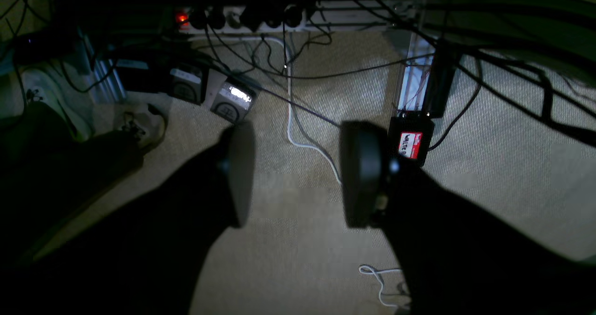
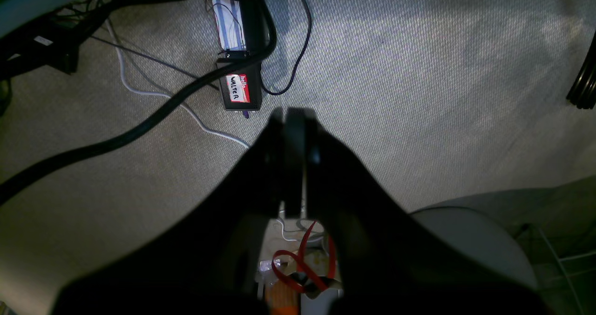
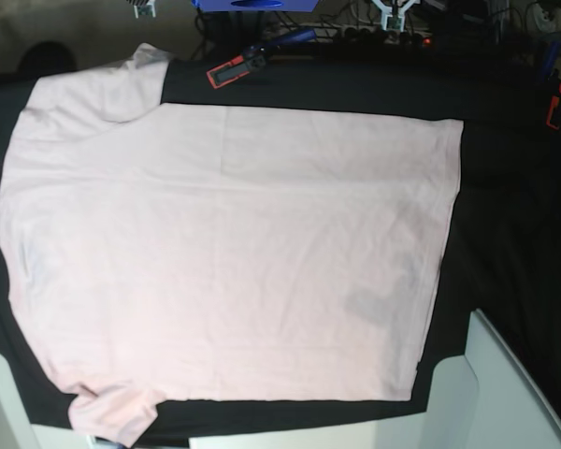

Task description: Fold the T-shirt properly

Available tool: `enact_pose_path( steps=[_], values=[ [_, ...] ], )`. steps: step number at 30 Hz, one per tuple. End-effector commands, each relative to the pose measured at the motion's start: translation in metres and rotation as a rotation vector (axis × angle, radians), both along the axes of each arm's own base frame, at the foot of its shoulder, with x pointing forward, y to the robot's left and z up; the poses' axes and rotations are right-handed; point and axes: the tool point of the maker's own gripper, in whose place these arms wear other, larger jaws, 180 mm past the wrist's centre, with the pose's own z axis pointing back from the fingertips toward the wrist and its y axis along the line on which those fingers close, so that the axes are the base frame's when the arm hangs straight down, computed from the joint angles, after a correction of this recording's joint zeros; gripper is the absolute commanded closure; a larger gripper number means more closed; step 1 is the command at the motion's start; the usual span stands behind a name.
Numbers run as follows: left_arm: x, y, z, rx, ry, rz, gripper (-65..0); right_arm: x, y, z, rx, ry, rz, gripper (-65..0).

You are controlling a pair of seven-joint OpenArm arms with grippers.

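The pale pink T-shirt (image 3: 224, 253) lies spread flat on the black table (image 3: 514, 206), neck end to the left and hem to the right. A small greyish patch (image 3: 366, 304) sits near the hem. One sleeve (image 3: 107, 89) points to the far side, the other sleeve (image 3: 112, 416) to the near side. Both grippers' tips show at the top edge of the base view. In the left wrist view my left gripper (image 1: 298, 175) is open and empty over carpeted floor. In the right wrist view my right gripper (image 2: 293, 133) is shut and empty, also over the floor. The shirt shows in neither wrist view.
A red and black tool (image 3: 232, 70) lies at the table's back edge and a red clamp (image 3: 553, 108) at the far right. White arm parts (image 3: 486, 383) stand at the front corners. The floor holds cables, a power strip (image 1: 260, 19) and a labelled black box (image 2: 240, 89).
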Motion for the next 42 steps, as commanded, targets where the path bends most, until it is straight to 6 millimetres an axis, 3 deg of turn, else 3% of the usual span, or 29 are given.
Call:
enact_pose_path(
  steps=[1, 2, 3, 4, 5, 8, 10, 11, 13, 14, 15, 16, 17, 25, 26, 28, 30, 32, 35, 37, 39, 40, 41, 42],
  values=[
    [-0.0071, -0.0015, 0.0007, -0.004, 0.007, -0.005, -24.0, -0.0055, -0.0010, 0.0007, -0.002, 0.007, 0.001, -1.0],
    [-0.0077, -0.0015, 0.0006, -0.004, 0.011, -0.005, -15.6, -0.0055, -0.0010, 0.0007, -0.002, 0.007, 0.001, -1.0],
    [-0.0071, -0.0015, 0.0007, -0.004, 0.007, -0.005, -2.9, -0.0055, -0.0010, 0.0007, -0.002, 0.007, 0.001, -1.0],
    [-0.0075, -0.0004, 0.0010, -0.002, 0.006, -0.005, 0.0, -0.0045, -0.0010, 0.0006, -0.002, 0.006, 0.001, -1.0],
    [-0.0075, 0.0002, 0.0010, 0.001, 0.006, -0.005, -0.7, -0.0045, -0.0010, 0.0006, -0.002, 0.006, 0.001, -1.0],
    [-0.0076, -0.0015, 0.0008, 0.000, 0.006, -0.003, -20.3, -0.0045, -0.0010, 0.0006, -0.002, 0.006, 0.001, -1.0],
    [-0.0074, -0.0035, 0.0004, -0.003, 0.009, -0.002, -28.9, -0.0045, -0.0010, 0.0006, -0.002, 0.006, 0.001, -1.0],
    [-0.0075, -0.0035, 0.0004, -0.003, 0.009, -0.003, -30.2, -0.0045, -0.0010, 0.0006, -0.002, 0.006, 0.001, -1.0],
    [-0.0079, -0.0045, 0.0005, -0.008, 0.008, -0.006, -29.7, -0.0045, -0.0010, 0.0006, -0.002, 0.006, 0.001, -1.0],
    [-0.0079, -0.0045, 0.0005, -0.008, 0.008, -0.006, -25.9, -0.0045, -0.0010, 0.0006, -0.002, 0.006, 0.001, -1.0],
    [-0.0079, -0.0036, 0.0006, -0.007, 0.008, -0.006, -17.1, -0.0045, -0.0010, 0.0006, -0.002, 0.006, 0.001, -1.0],
    [-0.0084, -0.0025, 0.0006, -0.005, 0.011, -0.006, -1.8, -0.0045, -0.0010, 0.0006, -0.002, 0.006, 0.001, -1.0],
    [-0.0078, -0.0015, 0.0008, -0.004, 0.007, -0.006, 0.0, -0.0045, -0.0010, 0.0006, -0.002, 0.006, 0.001, -1.0],
    [-0.0076, -0.0008, 0.0009, 0.000, 0.006, -0.005, 0.0, -0.0045, -0.0011, 0.0006, -0.002, 0.006, 0.000, -1.0],
    [-0.0065, -0.0003, 0.0009, 0.002, 0.004, 0.000, -0.8, -0.0045, -0.0011, 0.0006, -0.002, 0.006, 0.000, -1.0],
    [-0.0065, -0.0009, 0.0008, 0.001, 0.003, 0.005, -8.7, -0.0045, -0.0014, 0.0006, -0.003, 0.006, -0.003, -1.9],
    [-0.0086, -0.0013, 0.0009, 0.000, 0.007, 0.000, -19.8, 0.0000, -0.0015, 0.0000, -0.003, 0.001, -0.005, -8.4],
    [-0.0096, -0.0035, 0.0008, -0.003, 0.009, -0.002, -27.4, 0.0010, -0.0015, -0.0002, -0.003, -0.001, -0.005, -22.3],
    [-0.0106, -0.0035, 0.0009, -0.003, 0.010, -0.002, -28.7, 0.0015, 0.0000, -0.0002, 0.000, -0.004, 0.001, -46.1],
    [-0.0106, -0.0035, 0.0009, -0.003, 0.010, -0.002, -28.7, 0.0005, 0.0010, -0.0001, 0.001, -0.002, 0.000, -51.2],
    [-0.0106, -0.0035, 0.0009, -0.003, 0.010, -0.004, -25.0, 0.0005, 0.0010, -0.0001, 0.001, -0.002, 0.000, -47.4],
    [-0.0106, -0.0037, 0.0009, -0.004, 0.011, -0.005, -19.1, 0.0005, 0.0010, -0.0001, 0.001, -0.002, 0.000, -42.9],
    [-0.0106, -0.0037, 0.0009, -0.004, 0.011, -0.005, -9.2, 0.0005, 0.0010, -0.0001, 0.001, -0.002, 0.000, -36.1],
    [-0.0106, -0.0027, 0.0010, -0.002, 0.011, -0.005, 0.0, 0.0005, 0.0010, -0.0001, 0.001, -0.002, 0.000, -26.1]
  ],
)
